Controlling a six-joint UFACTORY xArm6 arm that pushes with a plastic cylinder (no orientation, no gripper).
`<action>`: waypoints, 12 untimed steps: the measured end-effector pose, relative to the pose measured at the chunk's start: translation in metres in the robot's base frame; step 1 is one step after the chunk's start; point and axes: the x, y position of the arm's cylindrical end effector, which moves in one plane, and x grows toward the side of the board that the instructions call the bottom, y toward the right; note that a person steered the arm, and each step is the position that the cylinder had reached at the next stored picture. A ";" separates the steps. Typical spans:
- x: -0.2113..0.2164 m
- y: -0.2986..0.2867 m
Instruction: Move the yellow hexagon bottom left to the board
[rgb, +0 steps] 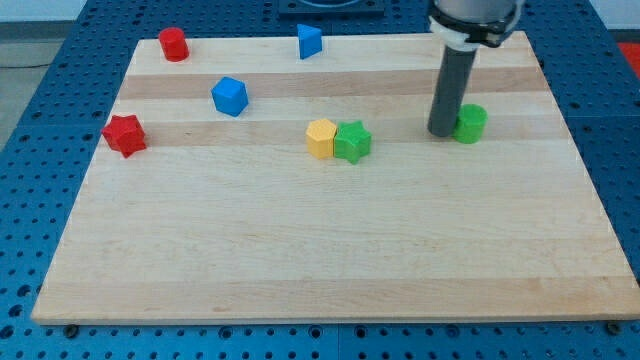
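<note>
The yellow hexagon (321, 138) sits near the middle of the wooden board (330, 250), touching a green star (352, 141) on its right side. My tip (441, 131) rests on the board toward the view's right, well to the right of the yellow hexagon. It stands right beside a green cylinder (470, 123), on that block's left side. The dark rod rises from the tip toward the view's top.
A red cylinder (174, 44) is at the view's top left. A blue triangular block (309, 41) is at the top centre. A blue cube (229, 96) lies left of centre. A red star (125, 135) is near the left edge.
</note>
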 end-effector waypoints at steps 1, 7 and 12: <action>0.000 0.019; -0.037 -0.057; -0.009 -0.158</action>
